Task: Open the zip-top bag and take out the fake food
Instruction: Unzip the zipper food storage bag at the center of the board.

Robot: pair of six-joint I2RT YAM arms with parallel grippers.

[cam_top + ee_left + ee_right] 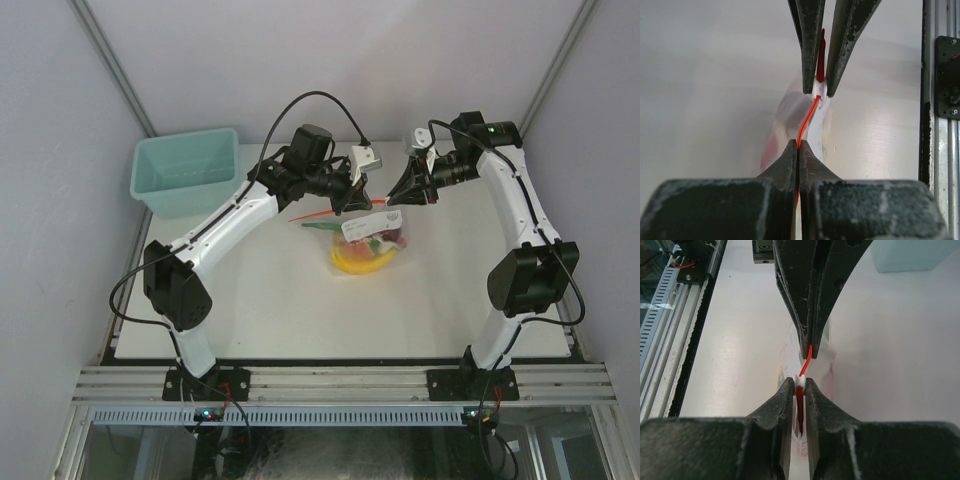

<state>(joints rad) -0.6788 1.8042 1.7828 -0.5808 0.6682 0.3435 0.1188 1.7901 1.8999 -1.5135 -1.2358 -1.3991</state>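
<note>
Top external: left tool [357, 193] and right tool [393, 193] meet tip to tip, each clamped shut on the zip-top bag's [380, 242] zip strip [808, 117] running between them.

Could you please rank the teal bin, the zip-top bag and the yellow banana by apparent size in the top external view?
1. teal bin
2. zip-top bag
3. yellow banana, inside the bag

A teal plastic bin [188, 192] stands open side up at the far left corner of the white table [280, 310].
</note>
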